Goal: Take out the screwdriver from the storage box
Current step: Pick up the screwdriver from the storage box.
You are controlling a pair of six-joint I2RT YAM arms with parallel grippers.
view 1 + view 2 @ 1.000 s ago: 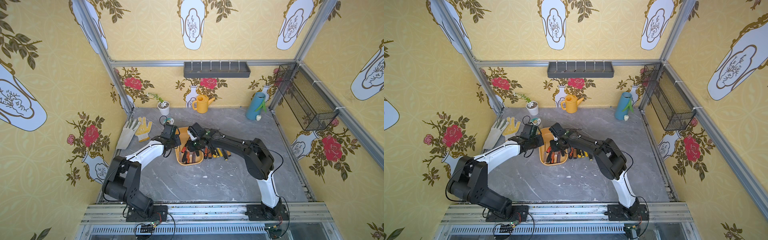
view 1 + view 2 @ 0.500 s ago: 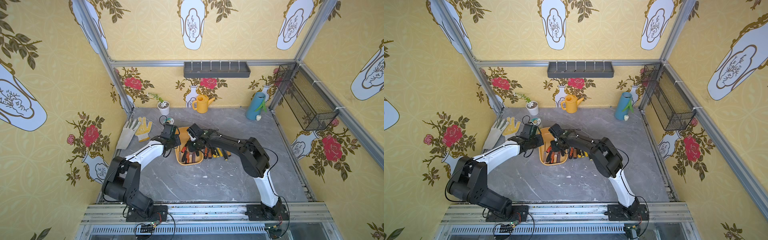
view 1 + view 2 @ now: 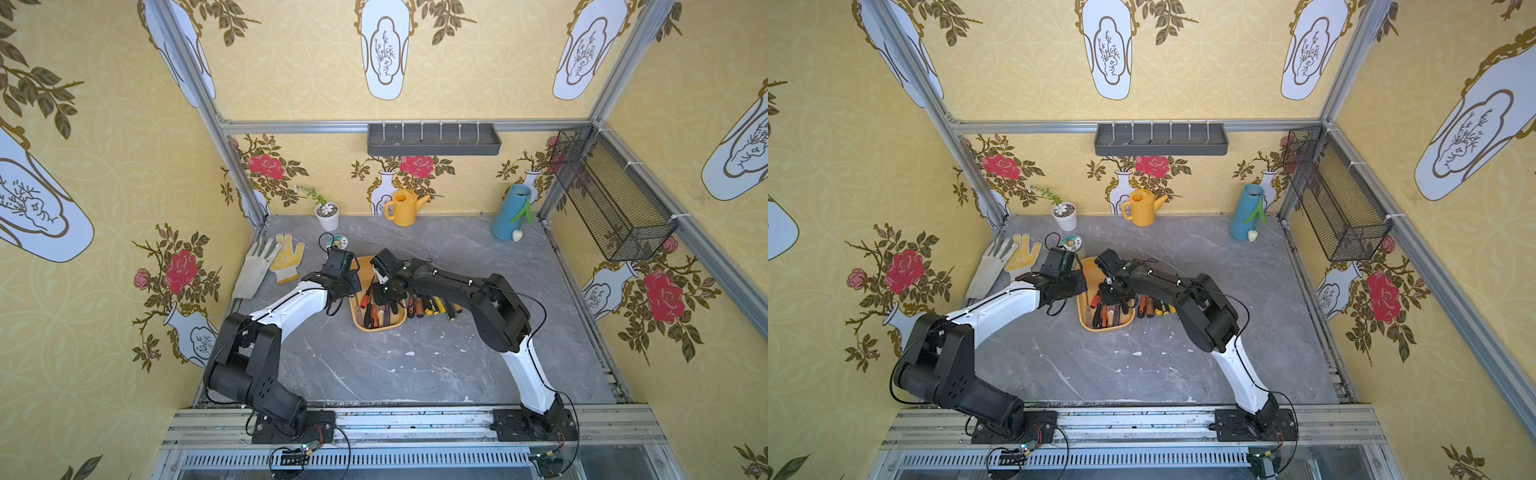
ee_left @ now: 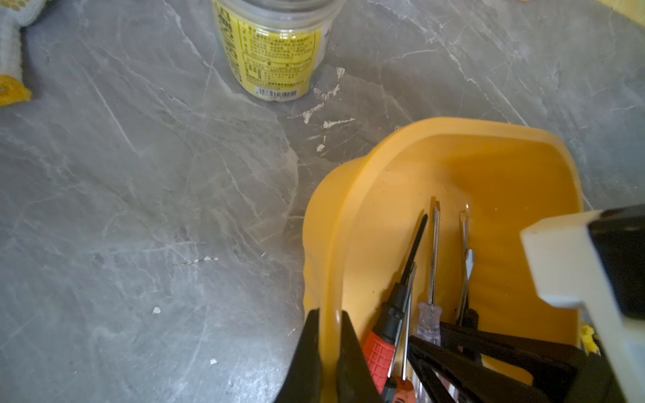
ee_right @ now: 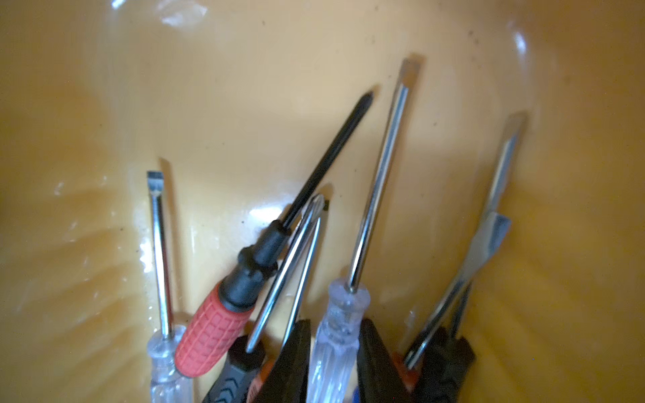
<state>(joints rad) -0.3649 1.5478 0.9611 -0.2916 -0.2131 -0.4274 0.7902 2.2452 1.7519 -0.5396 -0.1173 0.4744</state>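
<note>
The storage box (image 3: 380,328) (image 3: 1104,327) is a shallow yellow-orange tub in the middle of the grey table, with several screwdrivers in it. My left gripper (image 4: 328,335) is shut on the box's left rim (image 4: 436,127), one finger inside the wall and one outside. My right gripper (image 5: 335,349) reaches down into the box (image 5: 244,87). Its fingers sit against both sides of the clear handle of a flat-blade screwdriver (image 5: 340,324). A red-handled screwdriver (image 5: 213,331) lies just beside it. In both top views the right gripper (image 3: 384,297) (image 3: 1113,297) covers the tools' middle.
Several more screwdrivers (image 3: 428,305) lie in a row on the table right of the box. A labelled jar (image 4: 275,52) and gloves (image 3: 274,262) are behind the left arm. A plant pot (image 3: 328,214), watering can (image 3: 403,208) and blue vase (image 3: 509,212) line the back wall.
My right arm's elbow has shifted slightly left while its gripper stays down in the box. The left arm and the box have not moved.
</note>
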